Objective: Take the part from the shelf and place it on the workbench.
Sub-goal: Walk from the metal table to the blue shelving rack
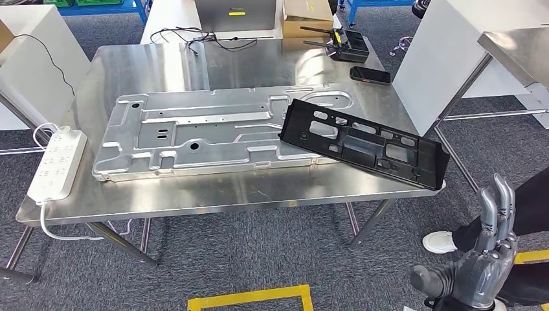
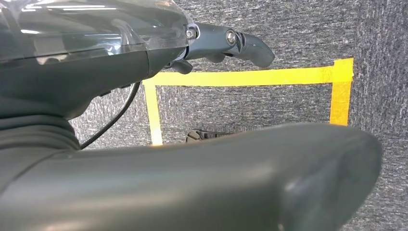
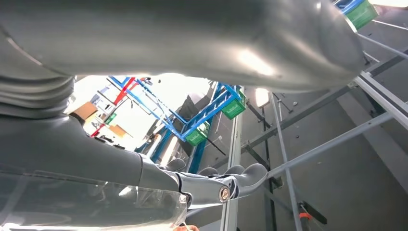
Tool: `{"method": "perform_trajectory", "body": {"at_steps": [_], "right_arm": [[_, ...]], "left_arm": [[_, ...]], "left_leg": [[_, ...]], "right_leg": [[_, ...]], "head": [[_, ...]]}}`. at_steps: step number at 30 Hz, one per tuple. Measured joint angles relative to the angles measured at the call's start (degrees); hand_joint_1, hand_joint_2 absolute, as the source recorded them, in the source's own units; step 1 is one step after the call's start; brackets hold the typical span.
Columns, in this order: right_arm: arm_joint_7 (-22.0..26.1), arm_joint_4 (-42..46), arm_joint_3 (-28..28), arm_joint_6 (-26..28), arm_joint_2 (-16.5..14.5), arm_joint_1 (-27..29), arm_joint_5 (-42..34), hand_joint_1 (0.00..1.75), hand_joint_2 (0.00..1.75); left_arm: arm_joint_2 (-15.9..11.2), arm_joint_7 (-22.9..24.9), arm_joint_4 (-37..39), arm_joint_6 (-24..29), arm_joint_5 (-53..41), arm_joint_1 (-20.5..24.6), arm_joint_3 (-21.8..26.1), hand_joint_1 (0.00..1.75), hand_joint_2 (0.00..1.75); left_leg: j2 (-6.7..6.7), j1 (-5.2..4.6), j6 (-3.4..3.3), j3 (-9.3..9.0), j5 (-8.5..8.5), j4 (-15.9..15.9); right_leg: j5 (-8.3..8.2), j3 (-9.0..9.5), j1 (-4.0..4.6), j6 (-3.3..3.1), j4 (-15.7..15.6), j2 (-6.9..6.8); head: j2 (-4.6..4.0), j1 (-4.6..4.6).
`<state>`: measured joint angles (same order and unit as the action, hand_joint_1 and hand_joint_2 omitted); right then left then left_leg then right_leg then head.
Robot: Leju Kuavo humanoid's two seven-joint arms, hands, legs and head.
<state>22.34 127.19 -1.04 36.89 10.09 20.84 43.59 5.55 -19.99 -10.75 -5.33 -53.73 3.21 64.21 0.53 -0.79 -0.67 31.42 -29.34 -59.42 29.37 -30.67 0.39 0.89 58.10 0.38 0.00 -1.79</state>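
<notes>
Part [image 1: 366,144] diagonal across workbench [image 1: 259,184]

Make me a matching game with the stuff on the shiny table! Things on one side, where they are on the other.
Things:
1. black plastic part
2. white power strip
3. phone
4. big silver metal plate

Places:
A. middle of the table
B. table's left edge
C. far right of the table, behind the part
D. leaning on the plate, reaching the table's right edge

Pairs: 1-D, 2-B, 3-C, 4-A
</notes>
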Motion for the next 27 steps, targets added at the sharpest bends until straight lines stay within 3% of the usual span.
{"method": "perform_trajectory", "body": {"at_steps": [12,16,19,21,23,24,25,27], "right_arm": [[-1.0,0.0,0.3,0.0,-0.1,0.0,0.1,0.00,0.00],[-1.2,0.0,0.3,0.0,-0.1,0.0,0.1,0.00,0.00],[-1.4,0.0,0.3,0.0,-0.1,-0.1,0.1,0.00,0.00],[-1.4,0.0,0.4,0.0,-0.1,-0.1,0.1,0.00,0.00],[-1.4,0.0,0.5,0.0,-0.1,-0.1,0.1,0.00,0.00],[-1.4,0.0,0.5,0.0,-0.1,-0.1,0.1,0.00,0.00],[-1.4,0.0,0.6,0.0,-0.1,-0.1,0.0,0.00,0.00],[-1.4,0.0,0.6,0.0,-0.1,-0.1,0.0,0.00,0.00]], "left_arm": [[0.0,0.8,0.0,0.1,0.0,0.0,0.1,0.00,0.00],[0.0,0.8,0.0,0.1,0.0,0.0,0.3,0.00,0.00],[0.0,0.8,0.0,0.1,0.0,0.0,0.5,0.00,0.00],[0.0,0.8,0.0,0.1,0.0,0.0,0.5,0.00,0.00],[0.0,0.8,0.0,0.1,0.0,0.0,0.6,0.00,0.00],[0.0,0.8,0.0,0.1,0.0,0.0,0.7,0.00,0.00],[0.0,0.8,0.0,0.1,0.0,0.0,0.8,0.00,0.00],[0.0,0.8,0.0,0.1,0.0,0.0,1.0,0.00,0.00]], "left_leg": [[0.01,-0.26,-0.11,0.00,-0.06,-0.1],[0.00,-0.52,-0.37,0.00,-0.17,-0.1],[-0.14,-0.01,-0.82,-0.30,0.06,0.4],[-0.35,0.50,-1.04,-0.54,0.16,0.8],[-0.58,0.74,-1.06,-0.55,0.14,0.8],[-0.66,0.85,-1.03,-0.58,0.13,0.7],[-0.71,0.99,-0.96,-0.63,0.10,0.7],[-0.70,1.34,-0.59,-0.87,-0.11,0.6]], "right_leg": [[-0.06,0.00,-0.38,0.11,0.0,0.00],[-0.11,-0.01,-0.65,0.31,-0.1,0.01],[0.49,-0.21,-0.49,0.77,0.5,0.02],[3.02,-2.47,-0.55,1.04,5.0,0.01],[6.04,-6.49,-0.86,1.25,12.5,0.01],[6.43,-7.93,-1.06,1.39,14.9,0.01],[5.71,-8.44,-1.26,1.55,15.4,0.01],[1.53,-6.26,-1.61,1.82,10.0,-0.02]], "head": [[0.00,0.00],[0.00,0.02],[0.00,-0.02],[0.00,-0.47],[0.00,-1.00],[0.00,-1.14],[0.00,-1.26],[0.00,-1.57]]}}
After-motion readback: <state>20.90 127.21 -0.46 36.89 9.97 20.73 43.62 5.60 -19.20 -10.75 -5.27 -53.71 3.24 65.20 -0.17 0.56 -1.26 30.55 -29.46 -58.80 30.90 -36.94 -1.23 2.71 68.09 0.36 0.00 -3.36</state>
